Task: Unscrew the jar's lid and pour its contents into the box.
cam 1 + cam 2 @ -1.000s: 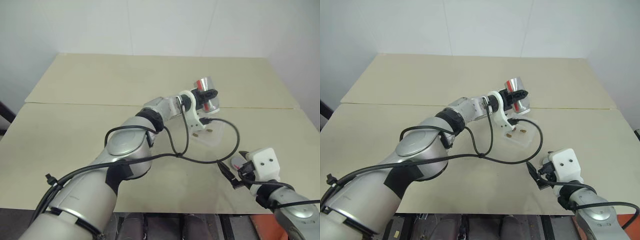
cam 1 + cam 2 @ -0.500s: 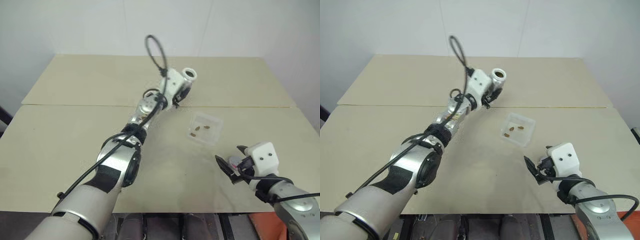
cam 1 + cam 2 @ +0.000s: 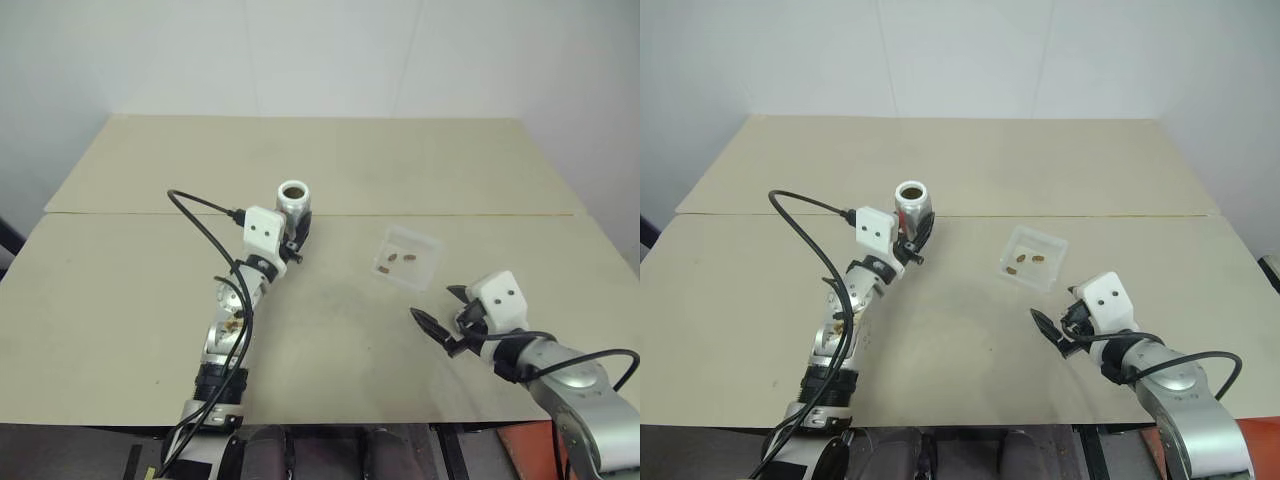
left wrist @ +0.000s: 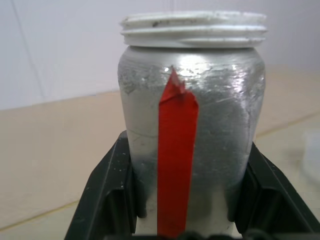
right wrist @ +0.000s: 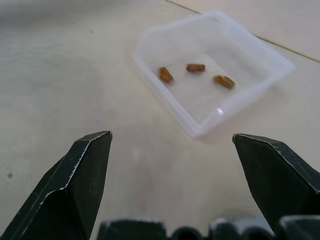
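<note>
My left gripper (image 3: 298, 228) is shut on the jar (image 3: 293, 197), a silvery cylinder with a red vertical mark (image 4: 176, 150), held upright left of the box. Its threaded rim (image 4: 194, 29) is bare; the lid is partly in view on the table under my right gripper. The black fingers (image 4: 111, 190) press on both sides of the jar. The box (image 3: 410, 257), clear and shallow, sits on the table right of centre with the contents (image 5: 195, 67), three small brown pieces, inside it. My right gripper (image 3: 433, 303) hovers open and empty just nearer than the box, pointing at it (image 5: 171, 135).
The beige table (image 3: 330, 160) has a seam (image 3: 520, 214) running across it behind the box. A black cable (image 3: 205, 225) loops off the left wrist. A white wall stands behind the table's far edge.
The left arm has swung from over the box, back and round to the left, and the jar has gone from tipped to upright. The right gripper has edged forward toward the box.
</note>
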Tool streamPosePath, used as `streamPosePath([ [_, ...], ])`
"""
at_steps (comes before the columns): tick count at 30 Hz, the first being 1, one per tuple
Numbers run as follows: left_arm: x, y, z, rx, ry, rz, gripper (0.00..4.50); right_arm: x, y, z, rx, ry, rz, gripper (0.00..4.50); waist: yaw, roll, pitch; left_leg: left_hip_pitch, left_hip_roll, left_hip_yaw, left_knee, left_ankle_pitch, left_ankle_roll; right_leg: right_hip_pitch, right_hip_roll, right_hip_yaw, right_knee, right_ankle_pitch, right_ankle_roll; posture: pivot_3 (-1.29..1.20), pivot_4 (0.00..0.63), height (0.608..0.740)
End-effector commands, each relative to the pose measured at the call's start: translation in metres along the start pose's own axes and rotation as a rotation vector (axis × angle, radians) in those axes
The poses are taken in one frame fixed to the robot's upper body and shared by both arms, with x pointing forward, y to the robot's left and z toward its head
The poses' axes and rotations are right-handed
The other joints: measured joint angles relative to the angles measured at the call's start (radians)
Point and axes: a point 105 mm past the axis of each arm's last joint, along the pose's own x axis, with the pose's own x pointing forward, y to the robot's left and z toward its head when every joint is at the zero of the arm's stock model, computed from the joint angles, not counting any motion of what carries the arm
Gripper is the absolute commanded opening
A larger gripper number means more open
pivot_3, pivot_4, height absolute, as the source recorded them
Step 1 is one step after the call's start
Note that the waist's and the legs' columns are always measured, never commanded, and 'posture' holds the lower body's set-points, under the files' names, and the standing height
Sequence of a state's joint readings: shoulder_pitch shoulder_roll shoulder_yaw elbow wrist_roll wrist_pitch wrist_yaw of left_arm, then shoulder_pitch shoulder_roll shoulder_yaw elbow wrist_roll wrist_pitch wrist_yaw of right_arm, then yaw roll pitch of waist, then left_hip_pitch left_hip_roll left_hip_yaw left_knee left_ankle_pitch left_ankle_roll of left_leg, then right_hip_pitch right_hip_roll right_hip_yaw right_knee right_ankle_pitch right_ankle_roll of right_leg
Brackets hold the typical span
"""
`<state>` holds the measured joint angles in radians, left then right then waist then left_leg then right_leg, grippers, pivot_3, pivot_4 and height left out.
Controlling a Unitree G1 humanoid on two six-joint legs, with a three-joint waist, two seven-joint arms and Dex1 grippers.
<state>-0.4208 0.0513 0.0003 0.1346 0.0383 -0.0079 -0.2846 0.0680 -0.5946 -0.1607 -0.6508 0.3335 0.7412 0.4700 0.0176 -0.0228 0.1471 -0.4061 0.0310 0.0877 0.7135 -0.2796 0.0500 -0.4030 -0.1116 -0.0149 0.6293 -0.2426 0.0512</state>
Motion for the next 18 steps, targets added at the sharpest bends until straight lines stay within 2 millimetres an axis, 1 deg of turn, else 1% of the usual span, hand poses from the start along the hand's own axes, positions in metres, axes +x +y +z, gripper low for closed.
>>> streamPosePath([
  [1,-0.002,-0.003,-0.007,0.094,-0.009,-0.001,1.99,0.002,-0.006,0.012,-0.051,-0.043,-0.004,4.47,0.000,0.000,0.000,0.000,0.000,0.000,0.000,0.000,0.000,0.000,0.000,0.000,0.000,0.000,0.000,0.00,0.150,0.740],
  [3,-0.005,0.001,-0.023,0.073,0.037,0.025,1.99,0.002,-0.007,0.013,-0.054,-0.044,-0.005,4.47,0.000,0.000,-0.001,0.000,0.000,0.000,-0.001,0.000,0.000,0.000,0.000,0.000,0.000,0.000,0.000,0.00,0.150,0.740],
  [5,-0.005,0.002,-0.030,0.045,0.053,0.038,1.99,0.001,-0.007,0.012,-0.054,-0.043,-0.008,4.47,-0.003,0.000,-0.001,0.000,0.000,0.000,-0.002,0.000,0.000,-0.001,0.000,0.000,0.001,0.000,0.000,0.00,0.150,0.740],
  [8,-0.005,0.001,-0.036,0.018,0.068,0.033,1.99,-0.004,-0.007,0.010,-0.055,-0.035,-0.024,4.47,-0.002,0.000,-0.002,0.000,0.000,0.000,-0.002,0.000,-0.001,0.000,0.000,0.000,0.000,0.000,0.000,0.00,0.150,0.740],
  [11,-0.004,-0.002,-0.038,0.006,0.071,0.009,1.99,-0.007,-0.007,0.009,-0.056,-0.031,-0.039,4.47,-0.003,0.000,-0.006,0.001,0.000,0.000,-0.002,0.000,0.000,0.000,0.000,0.000,0.000,0.000,0.000,0.00,0.150,0.740],
  [13,-0.005,-0.002,-0.041,-0.012,0.086,0.015,2.72,-0.009,-0.008,0.009,-0.057,-0.030,-0.046,4.50,-0.005,0.000,-0.008,0.001,0.000,0.000,-0.002,0.000,0.000,0.000,0.000,0.000,0.000,0.000,0.000,0.00,0.150,0.740],
  [14,-0.005,-0.002,-0.041,-0.018,0.087,0.023,2.95,-0.010,-0.008,0.009,-0.057,-0.030,-0.048,4.50,-0.005,0.000,-0.008,0.002,0.001,0.000,-0.002,0.000,0.000,0.000,0.000,0.000,0.000,0.000,0.000,0.00,0.150,0.740],
  [18,-0.007,-0.004,-0.039,-0.033,0.077,0.010,4.26,-0.011,-0.009,0.008,-0.053,-0.030,-0.058,4.50,-0.004,0.000,-0.008,0.001,0.000,0.000,-0.002,0.000,0.000,0.000,0.000,0.000,-0.001,0.000,0.000,0.00,0.150,0.740],
])
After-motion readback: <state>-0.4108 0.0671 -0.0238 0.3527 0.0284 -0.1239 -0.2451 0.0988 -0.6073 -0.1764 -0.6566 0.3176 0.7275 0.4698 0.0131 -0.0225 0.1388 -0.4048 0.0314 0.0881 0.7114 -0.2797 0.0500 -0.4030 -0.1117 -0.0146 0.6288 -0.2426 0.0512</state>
